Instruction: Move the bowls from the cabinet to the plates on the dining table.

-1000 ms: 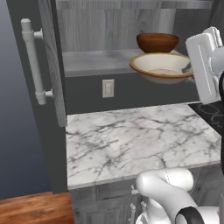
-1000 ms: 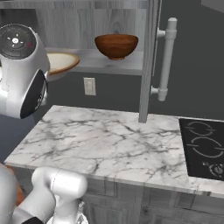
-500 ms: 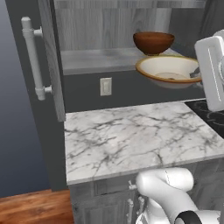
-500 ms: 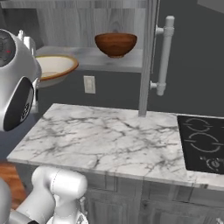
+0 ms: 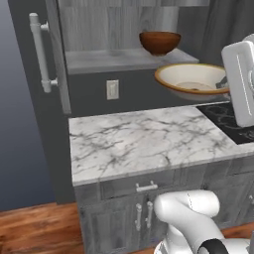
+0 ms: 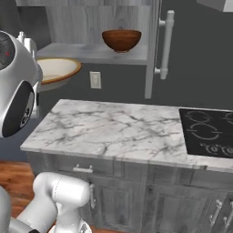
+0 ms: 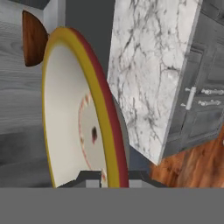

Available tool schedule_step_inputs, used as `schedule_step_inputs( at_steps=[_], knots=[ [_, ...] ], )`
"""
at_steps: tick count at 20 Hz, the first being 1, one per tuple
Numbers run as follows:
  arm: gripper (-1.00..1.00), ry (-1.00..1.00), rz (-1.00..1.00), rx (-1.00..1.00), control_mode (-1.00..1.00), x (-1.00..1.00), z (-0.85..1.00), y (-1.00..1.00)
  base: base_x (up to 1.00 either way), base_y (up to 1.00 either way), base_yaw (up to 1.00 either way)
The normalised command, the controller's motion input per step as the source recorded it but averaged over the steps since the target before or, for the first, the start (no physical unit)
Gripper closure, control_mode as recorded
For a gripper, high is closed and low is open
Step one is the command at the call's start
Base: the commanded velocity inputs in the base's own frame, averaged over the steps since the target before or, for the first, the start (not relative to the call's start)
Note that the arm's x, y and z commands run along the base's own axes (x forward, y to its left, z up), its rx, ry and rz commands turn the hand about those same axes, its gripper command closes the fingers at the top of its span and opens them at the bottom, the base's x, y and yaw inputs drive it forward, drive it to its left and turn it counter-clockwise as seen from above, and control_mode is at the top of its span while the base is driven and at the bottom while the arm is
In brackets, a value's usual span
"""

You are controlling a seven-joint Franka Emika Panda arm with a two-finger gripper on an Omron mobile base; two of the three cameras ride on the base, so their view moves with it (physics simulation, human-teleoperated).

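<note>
My gripper [image 7: 112, 176] is shut on the rim of the wide beige bowl [image 7: 74, 109] with the tan-brown rim. The bowl [image 5: 191, 82] hangs level in the air, out in front of the cabinet shelf [image 5: 99, 60] and above the back of the marble counter. From the other side the same bowl [image 6: 57, 70] shows beside my white arm. The reddish-brown wooden bowl [image 5: 159, 42] still stands on the shelf [image 6: 88, 52] of the grey cabinet, also seen as the brown bowl [image 7: 33, 39] behind the held one. The plates and the dining table are out of view.
Below the bowl lies a small marble counter [image 5: 144, 139] with a black stove [image 6: 207, 132] at its right end and grey drawers [image 5: 144, 186] underneath. Open cabinet doors with silver bar handles [image 5: 39, 52] [image 6: 164, 43] flank the shelf. A wall outlet [image 5: 112, 89] sits under it.
Both base views have shifted, so the camera moved. The held beige bowl has come farther out from the shelf and away from the wooden bowl, which stays put.
</note>
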Motion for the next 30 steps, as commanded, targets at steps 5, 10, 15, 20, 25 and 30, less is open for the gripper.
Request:
schedule_step_inputs(
  at_steps=[5,10,15,20,25,30],
  knots=[
    [1.0,0.0,0.0,0.0,1.0,0.0,0.0,0.0,-0.62,-0.03,-0.02],
    [1.0,0.0,0.0,0.0,1.0,0.0,0.0,0.0,-0.62,-0.06,-0.01],
    [1.0,0.0,0.0,0.0,1.0,0.0,0.0,0.0,-0.62,-0.06,-0.01],
    [1.0,0.0,0.0,0.0,1.0,0.0,0.0,0.0,-0.62,-0.05,-0.01],
    [1.0,0.0,0.0,0.0,1.0,0.0,0.0,0.0,-0.62,-0.06,-0.02],
    [1.0,0.0,0.0,0.0,1.0,0.0,0.0,0.0,-0.08,0.01,-0.23]
  ],
)
